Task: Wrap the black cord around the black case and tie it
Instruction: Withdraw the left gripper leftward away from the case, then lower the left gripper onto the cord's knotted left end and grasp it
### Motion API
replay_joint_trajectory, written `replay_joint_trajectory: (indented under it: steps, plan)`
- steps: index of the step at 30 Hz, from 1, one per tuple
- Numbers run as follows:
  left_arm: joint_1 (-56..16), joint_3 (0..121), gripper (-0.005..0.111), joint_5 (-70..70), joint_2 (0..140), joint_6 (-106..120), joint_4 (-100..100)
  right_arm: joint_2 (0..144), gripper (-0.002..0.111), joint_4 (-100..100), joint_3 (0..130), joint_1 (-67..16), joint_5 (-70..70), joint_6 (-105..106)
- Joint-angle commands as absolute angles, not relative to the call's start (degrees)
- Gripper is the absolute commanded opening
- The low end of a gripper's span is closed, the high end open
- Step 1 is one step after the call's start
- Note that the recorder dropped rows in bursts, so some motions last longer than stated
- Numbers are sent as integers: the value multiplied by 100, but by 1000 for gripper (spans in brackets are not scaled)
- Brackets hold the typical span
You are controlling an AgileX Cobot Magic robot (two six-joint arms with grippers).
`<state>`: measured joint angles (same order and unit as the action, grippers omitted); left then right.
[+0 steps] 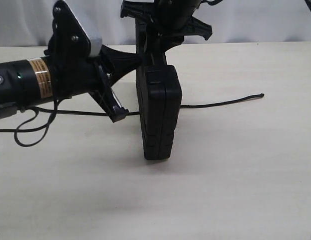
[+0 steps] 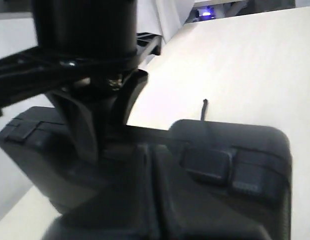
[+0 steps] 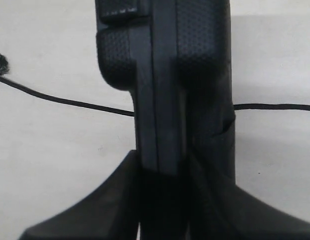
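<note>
Counts:
- black case (image 1: 160,120): 1
- black cord (image 1: 220,103): 1, a single strand with 1 frayed tip (image 3: 1,62) in view
- end effectors: 2, left end effector (image 1: 118,114) and right end effector (image 3: 162,170)
- counter (image 1: 235,190): 1
- thin dark loop (image 1: 26,142) by the left arm: 1. Can't tell whether it's the same cord or a separate cable, so not counted as a second cord.

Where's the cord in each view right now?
Exterior: cord crosses the middle, meeting the case on both sides.
Left wrist: a short tip shows past the case's edge.
Right wrist: a line leaving both sides of the case, frayed end at one.
Shared landmark: the upright case.
</note>
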<state>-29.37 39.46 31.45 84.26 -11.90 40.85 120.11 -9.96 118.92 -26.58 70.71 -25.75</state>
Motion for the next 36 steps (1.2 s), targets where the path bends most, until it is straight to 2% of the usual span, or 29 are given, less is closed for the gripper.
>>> replay_joint_trajectory:
  steps: [1, 6, 14, 18, 25, 32, 34, 36]
  plan:
    - [-2938, 3937, 0, 2292, 7791, -1243, 3773, 11949, 4, -1175, 11924, -2678, 6996, -2633]
    - [-2735, 3937, 0, 1874, 7421, -1169, 3078, 11949, 4, -1175, 11924, -2678, 6996, -2633]
    - [-1637, 3937, 0, 1915, 7421, -1180, 893, 11949, 4, -1175, 11924, -2678, 6996, -2633]
    - [-1244, 3981, 0, 1690, 7421, -1180, 488, 11949, 4, -1175, 11924, -2678, 6996, -2633]
    - [-362, 5068, 0, -1136, 7865, -1081, 543, 11949, 4, -1175, 11924, -2678, 6996, -2633]
    - [-238, 6186, 0, -3407, 8975, 777, 532, 11949, 4, -1175, 11924, -2678, 6996, -2633]
    - [-238, 6446, 7, -3759, 9341, 1039, 546, 11949, 4, -1175, 11924, -2678, 6996, -2633]
    - [-238, 6633, 19, -3910, 9637, 1317, 535, 11949, 4, -1175, 11924, -2678, 6996, -2633]
